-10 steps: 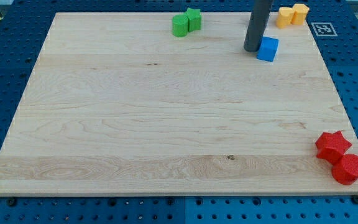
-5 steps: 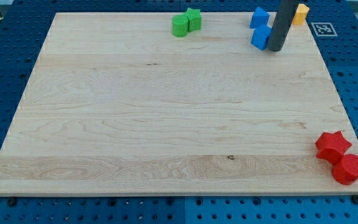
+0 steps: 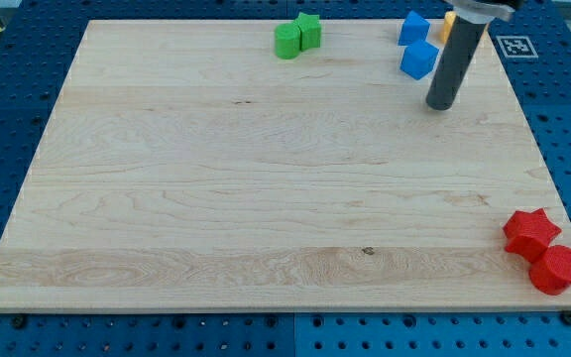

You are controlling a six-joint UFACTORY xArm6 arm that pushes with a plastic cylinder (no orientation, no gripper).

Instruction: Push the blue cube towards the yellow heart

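Currently: my tip at four o'clock from blue cube, apart; no hand fitted. Yellow heart mostly hidden. Best reposition to cube's eight o'clock, push slowly.

1. My tip sits just below-right of blue cube, not touching.
2. 2nd blue block above cube.
3. Yellow block mostly hidden behind rod.
4. Green pair top centre.
5. Red star + red cylinder bottom right.

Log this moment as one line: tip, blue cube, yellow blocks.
my tip: off the blue cube, below-right of it | blue cube: beside another blue block | yellow block: mostly hidden behind rod
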